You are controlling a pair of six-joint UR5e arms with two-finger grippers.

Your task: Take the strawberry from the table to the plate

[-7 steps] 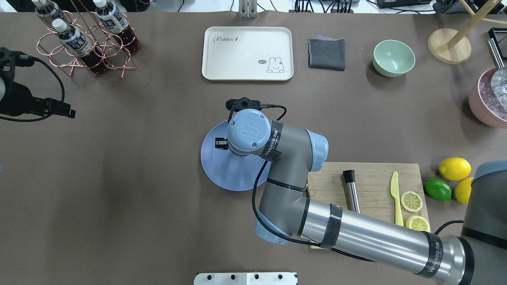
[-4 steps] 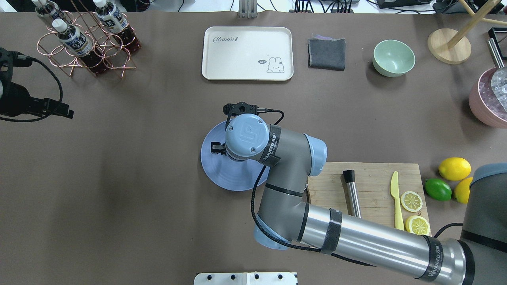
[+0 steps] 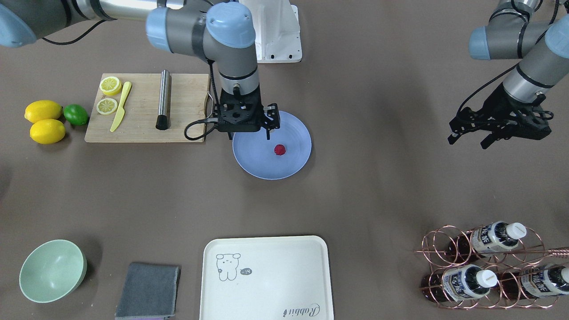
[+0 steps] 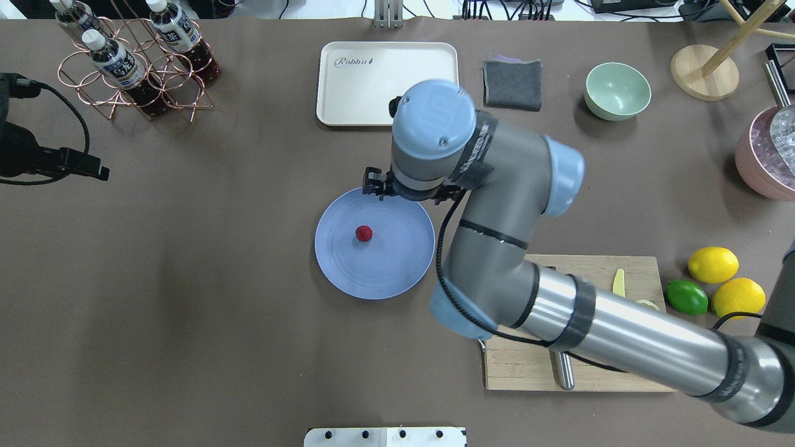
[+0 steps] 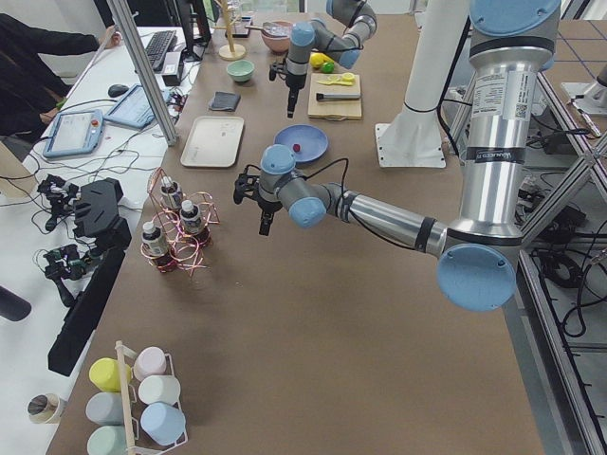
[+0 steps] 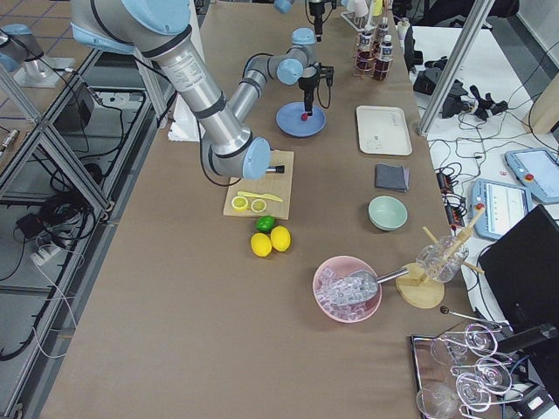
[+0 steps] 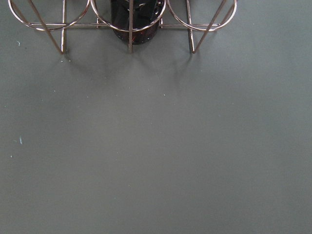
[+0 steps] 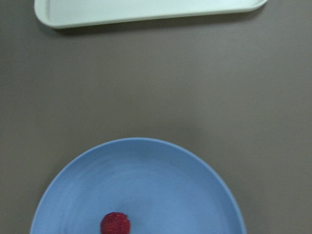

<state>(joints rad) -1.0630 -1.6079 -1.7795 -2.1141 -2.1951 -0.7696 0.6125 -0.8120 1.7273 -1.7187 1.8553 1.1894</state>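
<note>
Where the strawberry (image 3: 279, 150) lies: loose on the blue-lavender plate (image 3: 291, 169), a little off its middle, just below the centre of the front-facing frame. Nothing touches it, so the placing looks done.
Right gripper (image 3: 272, 128): over the plate's upper-left rim in the front-facing view, fingers apart with nothing between them. I judge it stands off to the side so the berry is not knocked.
Left gripper (image 3: 469, 138): at the right edge of the same frame, well apart from the plate, fingers spread and empty. It seems parked out of the working arm's way.
Plate: on the bare table (image 3: 378, 186), near the wooden cutting board (image 3: 142, 111), mid-frame.
Hidden: in the overhead view the right arm covers much of the cutting board and nearly all of its own gripper.
Cut off: the right wrist view shows only the plate's upper part, with the berry at the bottom edge and the cream tray (image 8: 146, 12) at the top. No fingers show.
Hard to tell: how high the right gripper stands above the rim. The left wrist view gives only table and the feet of the copper bottle rack (image 7: 129, 39).
</note>
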